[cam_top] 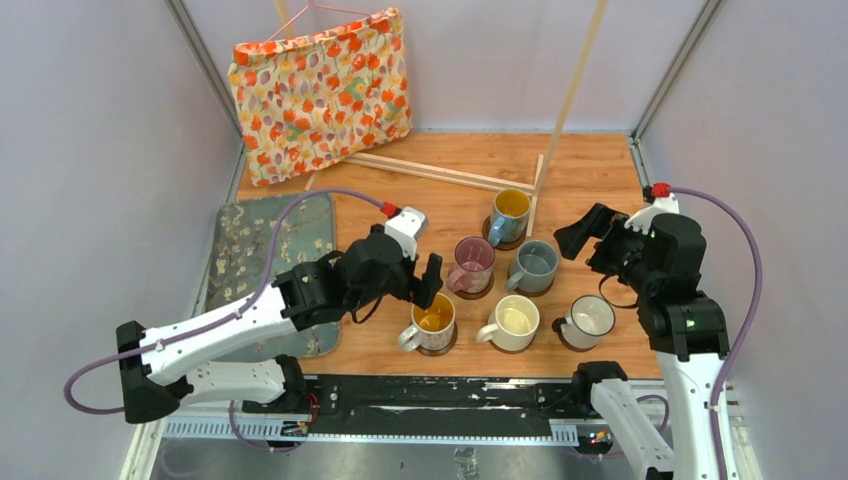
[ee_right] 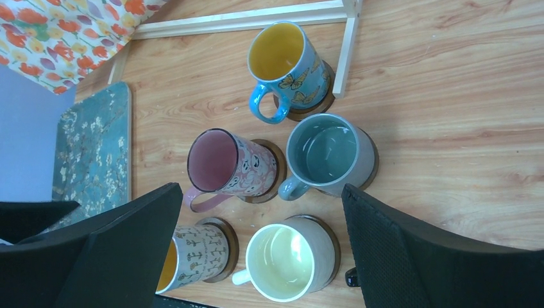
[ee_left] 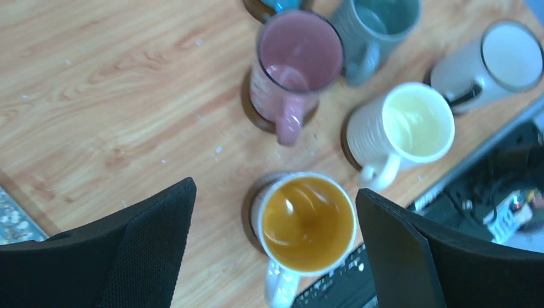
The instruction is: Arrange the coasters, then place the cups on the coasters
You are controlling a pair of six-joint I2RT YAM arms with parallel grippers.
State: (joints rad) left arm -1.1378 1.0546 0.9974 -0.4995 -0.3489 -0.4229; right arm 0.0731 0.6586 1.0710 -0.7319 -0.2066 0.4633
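Note:
Several cups stand in three rows, each on a dark-brown coaster: blue with yellow inside (cam_top: 510, 214), pink (cam_top: 472, 264), grey-blue (cam_top: 535, 265), pale with orange inside (cam_top: 435, 322), cream (cam_top: 516, 322), white with a dark rim (cam_top: 590, 320). My left gripper (cam_top: 421, 283) hangs open above the orange-inside cup (ee_left: 308, 222), its fingers (ee_left: 144, 244) well clear on both sides. My right gripper (cam_top: 589, 246) is open too, hovering right of the grey-blue cup; in its wrist view the cream cup (ee_right: 286, 260) lies between the fingers (ee_right: 410, 250), untouched. Coaster rims (ee_right: 278, 168) show under the cups.
A grey floral mat (cam_top: 262, 250) lies on the left under my left arm. An orange floral cloth bag (cam_top: 320, 90) leans at the back. Pale wooden slats (cam_top: 440, 172) lie behind the blue cup. A black rail (cam_top: 430, 395) runs along the near edge.

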